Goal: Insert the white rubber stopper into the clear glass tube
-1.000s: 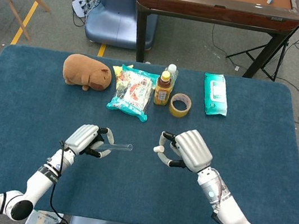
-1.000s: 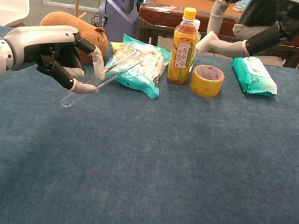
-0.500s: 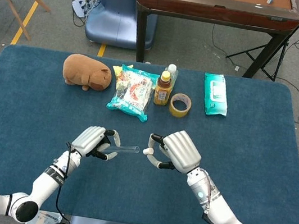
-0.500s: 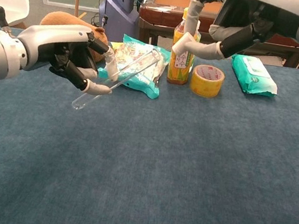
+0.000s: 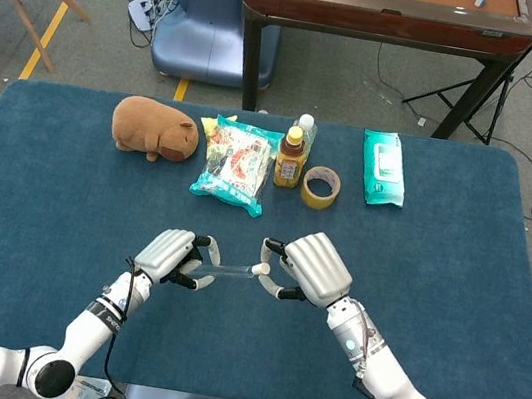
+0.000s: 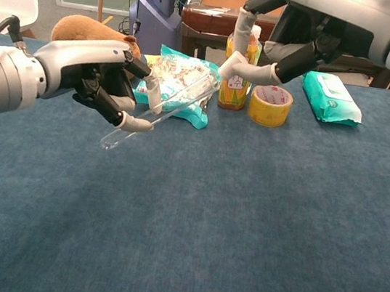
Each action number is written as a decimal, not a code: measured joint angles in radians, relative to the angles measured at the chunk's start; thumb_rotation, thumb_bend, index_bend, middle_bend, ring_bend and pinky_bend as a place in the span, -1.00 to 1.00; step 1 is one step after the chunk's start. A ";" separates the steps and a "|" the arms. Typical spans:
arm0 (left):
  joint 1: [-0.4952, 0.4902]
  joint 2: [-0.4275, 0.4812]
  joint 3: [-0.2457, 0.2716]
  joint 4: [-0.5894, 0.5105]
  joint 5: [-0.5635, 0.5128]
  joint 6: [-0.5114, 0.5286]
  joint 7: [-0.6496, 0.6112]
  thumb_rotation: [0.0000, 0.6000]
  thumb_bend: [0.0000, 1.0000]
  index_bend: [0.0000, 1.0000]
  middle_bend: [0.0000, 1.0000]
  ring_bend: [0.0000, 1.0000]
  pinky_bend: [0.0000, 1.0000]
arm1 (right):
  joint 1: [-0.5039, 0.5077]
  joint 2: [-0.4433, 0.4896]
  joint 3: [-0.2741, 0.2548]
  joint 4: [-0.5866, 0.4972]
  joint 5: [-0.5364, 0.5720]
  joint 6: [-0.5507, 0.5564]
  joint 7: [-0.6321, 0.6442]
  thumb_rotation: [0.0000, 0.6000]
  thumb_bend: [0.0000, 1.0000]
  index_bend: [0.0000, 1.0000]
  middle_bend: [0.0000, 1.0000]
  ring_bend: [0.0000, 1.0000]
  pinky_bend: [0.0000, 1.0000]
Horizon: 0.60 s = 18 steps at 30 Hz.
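My left hand (image 5: pixel 174 256) (image 6: pixel 105 81) holds a clear glass tube (image 5: pixel 229 273) (image 6: pixel 162 111) above the blue table, pinched near its middle, the open end pointing right toward the other hand. My right hand (image 5: pixel 308 265) (image 6: pixel 311 31) pinches a small white rubber stopper (image 5: pixel 260 270) (image 6: pixel 228 66) at its fingertips. The stopper sits right at the tube's open mouth; whether it is inside the mouth I cannot tell.
Along the far side of the table (image 5: pixel 45 185) lie a brown plush toy (image 5: pixel 155 129), a snack bag (image 5: pixel 236 162), a tea bottle (image 5: pixel 291 158), a yellow tape roll (image 5: pixel 321 187) and a green wipes pack (image 5: pixel 383 166). A wooden table (image 5: pixel 388 6) stands behind.
Both hands have moved toward each other, the left rightward with the tube and the right leftward with the stopper. The gap between stopper and tube mouth has closed.
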 measured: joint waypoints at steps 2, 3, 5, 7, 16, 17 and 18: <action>-0.003 -0.002 0.000 0.002 -0.006 -0.001 0.003 1.00 -0.36 0.26 1.00 1.00 1.00 | 0.001 -0.002 -0.001 0.001 0.002 -0.001 0.000 0.95 -0.12 0.36 1.00 1.00 1.00; -0.005 -0.003 0.000 0.003 -0.010 -0.002 0.004 1.00 -0.36 0.26 1.00 1.00 1.00 | 0.001 -0.002 -0.002 0.002 0.003 -0.001 0.000 0.95 -0.12 0.36 1.00 1.00 1.00; -0.008 -0.004 -0.001 0.005 -0.014 -0.002 0.005 1.00 -0.36 0.26 1.00 1.00 1.00 | 0.002 -0.002 -0.005 0.004 0.006 -0.002 -0.001 0.94 -0.12 0.36 1.00 1.00 1.00; -0.010 -0.005 -0.001 0.007 -0.017 -0.004 0.004 1.00 -0.36 0.26 1.00 1.00 1.00 | 0.002 -0.003 -0.006 0.008 0.008 -0.004 0.000 0.94 -0.11 0.36 1.00 1.00 1.00; -0.018 -0.005 0.000 0.014 -0.031 -0.008 0.006 1.00 -0.36 0.26 1.00 1.00 1.00 | 0.014 -0.017 -0.007 0.027 0.022 -0.015 0.002 0.94 -0.12 0.36 1.00 1.00 1.00; -0.019 -0.006 0.000 0.015 -0.032 -0.008 0.006 1.00 -0.36 0.26 1.00 1.00 1.00 | 0.015 -0.019 -0.007 0.029 0.023 -0.016 0.002 0.94 -0.12 0.36 1.00 1.00 1.00; -0.021 -0.007 0.000 0.016 -0.035 -0.009 0.007 1.00 -0.36 0.26 1.00 1.00 1.00 | 0.017 -0.021 -0.007 0.031 0.025 -0.017 0.002 0.94 -0.12 0.36 1.00 1.00 1.00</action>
